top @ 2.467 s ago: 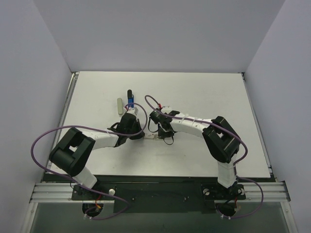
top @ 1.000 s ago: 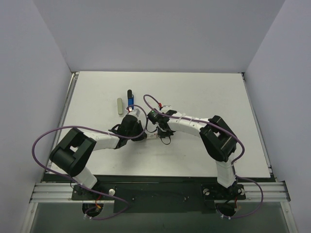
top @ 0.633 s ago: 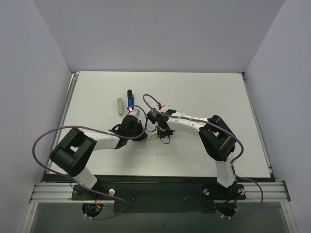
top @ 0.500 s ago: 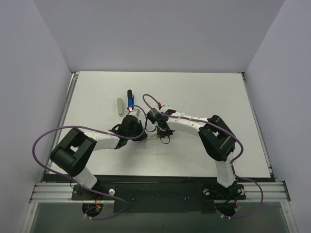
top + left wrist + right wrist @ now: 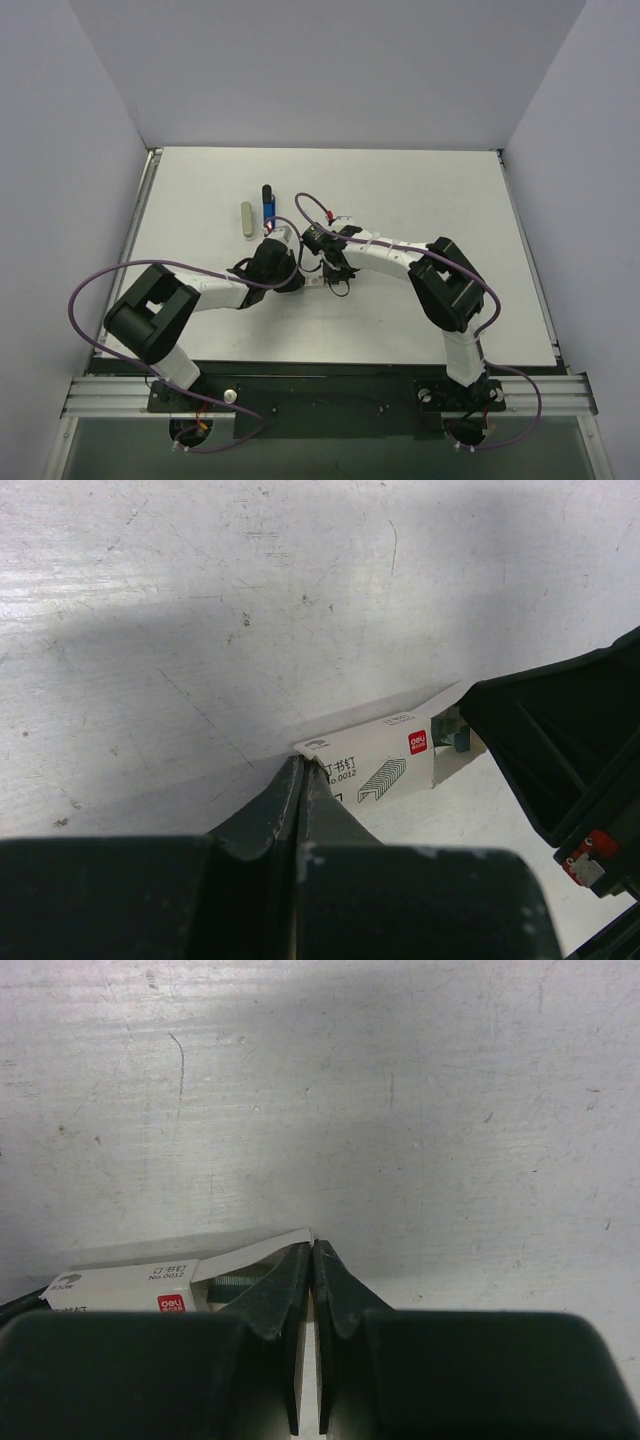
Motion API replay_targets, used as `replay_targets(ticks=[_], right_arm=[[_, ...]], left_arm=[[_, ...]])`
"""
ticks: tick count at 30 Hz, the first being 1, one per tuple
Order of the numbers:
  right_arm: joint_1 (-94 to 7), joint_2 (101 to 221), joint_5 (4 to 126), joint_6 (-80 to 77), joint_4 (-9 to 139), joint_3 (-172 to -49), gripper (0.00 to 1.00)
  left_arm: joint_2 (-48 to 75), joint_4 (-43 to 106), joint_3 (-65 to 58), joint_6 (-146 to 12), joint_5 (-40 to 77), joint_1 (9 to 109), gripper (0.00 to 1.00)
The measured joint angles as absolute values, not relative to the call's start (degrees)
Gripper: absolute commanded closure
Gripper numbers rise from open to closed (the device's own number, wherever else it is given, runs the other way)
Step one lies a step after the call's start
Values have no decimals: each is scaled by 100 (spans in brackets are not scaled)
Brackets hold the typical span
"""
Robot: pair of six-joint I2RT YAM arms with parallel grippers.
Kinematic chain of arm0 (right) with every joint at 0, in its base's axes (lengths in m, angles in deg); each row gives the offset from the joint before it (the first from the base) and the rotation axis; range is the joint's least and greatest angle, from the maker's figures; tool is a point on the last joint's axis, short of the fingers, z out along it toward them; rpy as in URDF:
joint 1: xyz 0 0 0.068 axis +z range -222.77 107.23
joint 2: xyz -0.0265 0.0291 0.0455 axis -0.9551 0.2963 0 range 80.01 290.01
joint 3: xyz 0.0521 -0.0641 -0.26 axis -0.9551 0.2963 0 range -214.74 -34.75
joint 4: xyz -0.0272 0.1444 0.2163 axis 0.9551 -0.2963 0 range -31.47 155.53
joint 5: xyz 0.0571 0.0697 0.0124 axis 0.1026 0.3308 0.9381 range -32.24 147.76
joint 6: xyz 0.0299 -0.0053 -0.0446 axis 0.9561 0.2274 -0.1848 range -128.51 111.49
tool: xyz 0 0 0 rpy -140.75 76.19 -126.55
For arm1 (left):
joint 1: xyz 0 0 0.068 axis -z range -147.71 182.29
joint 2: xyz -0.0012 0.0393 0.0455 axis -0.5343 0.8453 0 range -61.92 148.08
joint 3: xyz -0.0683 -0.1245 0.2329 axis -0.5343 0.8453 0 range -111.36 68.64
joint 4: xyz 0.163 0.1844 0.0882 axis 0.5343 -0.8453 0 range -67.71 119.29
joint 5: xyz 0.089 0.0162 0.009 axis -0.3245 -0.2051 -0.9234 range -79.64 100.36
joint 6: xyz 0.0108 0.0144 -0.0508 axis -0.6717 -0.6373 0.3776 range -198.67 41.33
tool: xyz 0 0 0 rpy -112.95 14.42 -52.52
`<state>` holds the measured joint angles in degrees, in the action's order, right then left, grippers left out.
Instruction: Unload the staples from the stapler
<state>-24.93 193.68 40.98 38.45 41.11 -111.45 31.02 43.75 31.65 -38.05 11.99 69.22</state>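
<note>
A small white cardboard box [image 5: 385, 765], printed with a red logo and a staple drawing, is seen over the scratched white worktop [image 5: 200, 600], right at the tip of the left tool [image 5: 300, 772]; its opened flap [image 5: 265, 1241] is met by the tip of the right tool [image 5: 313, 1252]; a pale grey bar [image 5: 247, 219] is laid beyond the left tool, well apart; the worktop is enclosed by plain pale walls [image 5: 330, 70].
</note>
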Motion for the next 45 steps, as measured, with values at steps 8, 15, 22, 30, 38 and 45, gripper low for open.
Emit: replay_targets(ticks=[8, 15, 22, 30, 38, 45], right_arm=[[-2493, 19368, 4054, 3865, 4113, -11134, 100], [-2493, 19208, 4026, 3861, 4251, -10892, 100], [-2484, 18880, 4044, 3861, 4454, -10420, 100], [-2441, 18557, 4046, 3863, 4559, -9976, 100], [-2358, 18402, 4037, 3939, 4600, -9770, 83], [-2279, 18037, 4065, 3965, 4600, -9526, 76]], left_arm=[[3104, 4392, 3163, -3726, 1015, 7075, 100], [3111, 4397, 3154, -3733, 915, 7178, 100], [3109, 4397, 3154, -3757, 919, 7340, 100], [3087, 4386, 3156, -3777, 963, 7552, 100], [2980, 4322, 3230, -3753, 1005, 7646, 100], [2930, 4320, 3289, -3755, 1107, 7726, 100]])
